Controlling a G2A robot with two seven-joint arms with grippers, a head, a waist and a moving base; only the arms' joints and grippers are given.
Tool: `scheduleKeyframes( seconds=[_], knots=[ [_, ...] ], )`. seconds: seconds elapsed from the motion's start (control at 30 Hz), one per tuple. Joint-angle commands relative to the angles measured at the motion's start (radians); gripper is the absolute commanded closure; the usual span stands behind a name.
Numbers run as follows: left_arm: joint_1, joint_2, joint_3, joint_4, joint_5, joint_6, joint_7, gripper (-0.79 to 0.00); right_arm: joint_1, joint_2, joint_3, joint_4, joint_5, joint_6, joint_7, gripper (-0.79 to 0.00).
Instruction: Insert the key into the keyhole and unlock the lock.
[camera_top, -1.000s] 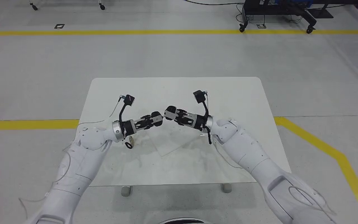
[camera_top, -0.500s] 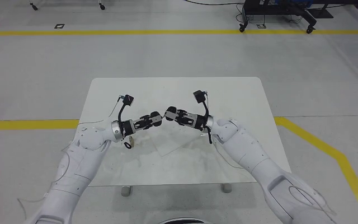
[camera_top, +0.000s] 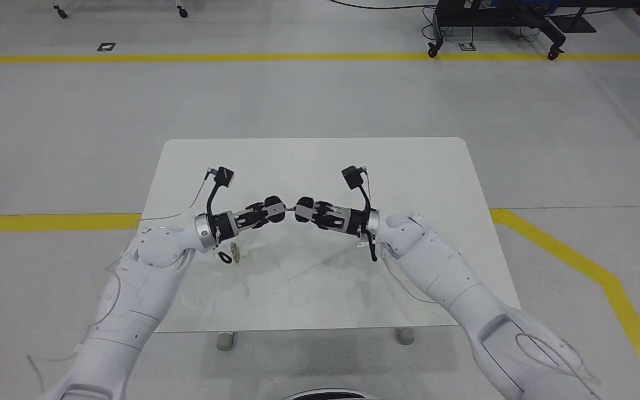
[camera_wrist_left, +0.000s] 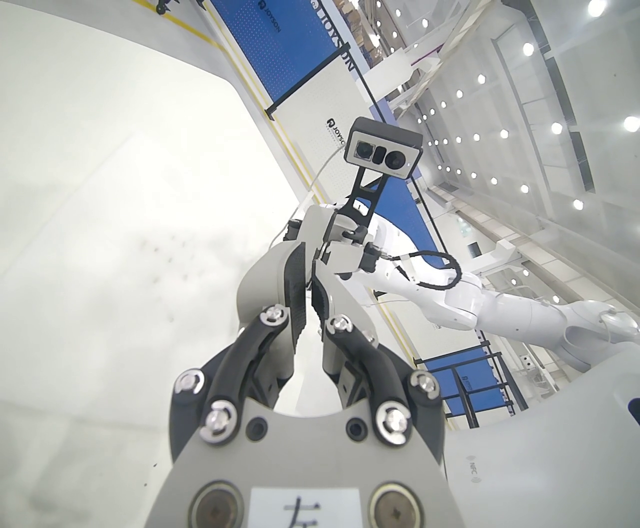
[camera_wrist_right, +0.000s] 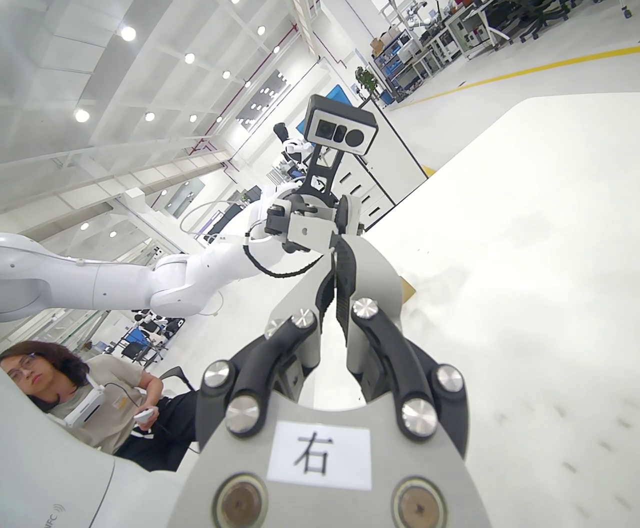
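Your table (camera_top: 420, 170) is white and stands on a grey floor (camera_top: 300, 100) crossed by yellow lines (camera_top: 300, 58). Above it, a touch toward 11 o'clock from its middle, the left gripper (camera_top: 274, 209) and the right gripper (camera_top: 303, 210) meet tip to tip. The left one points toward 3 o'clock and the right one toward 9 o'clock. In the left wrist view the left fingers (camera_wrist_left: 295, 295) are clenched, their ribbed pads all but meeting, and they hide whatever they pinch. In the right wrist view the right fingers (camera_wrist_right: 345, 285) are drawn together the same way, with only a thin gap between the pads. A pale sliver (camera_top: 289, 211) bridges the two tips in the top view. A tan piece (camera_wrist_right: 407, 289) peeks out just past one right finger in the right wrist view. You cannot tell from these views which of them is the key or the lock, only that the sliver sits where the tips meet, off the table, while the tan piece lies on the table. Moving outward, each wrist carries a black camera on a bracket, the left camera (camera_top: 224, 176) and the right camera (camera_top: 352, 176), both on the 12 o'clock side. A dark loop (camera_top: 228, 256) hangs at the left wrist's 6 o'clock side. The left arm (camera_top: 150, 270) comes in from 8 o'clock and the right arm (camera_top: 440, 265) from 4 o'clock.
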Motion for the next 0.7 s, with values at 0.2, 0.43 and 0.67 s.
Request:
scheduleKeyframes(
  seconds=[0.2,0.43,0.67],
  knots=[
    [-0.003,0.003,-0.008,-0.001,0.011,0.018,0.012,-0.785,-0.005,0.002,-0.005,-0.002,0.020,0.000,0.029,0.000],
    [0.033,0.040,-0.132,-0.069,0.115,0.002,0.009,-0.785,-0.007,0.007,0.006,-0.008,0.037,0.000,0.034,0.000],
    [0.303,0.109,-0.436,-0.479,0.649,0.025,0.041,-0.785,-0.007,0.007,0.006,-0.008,0.037,0.000,0.034,0.000]
  ],
)
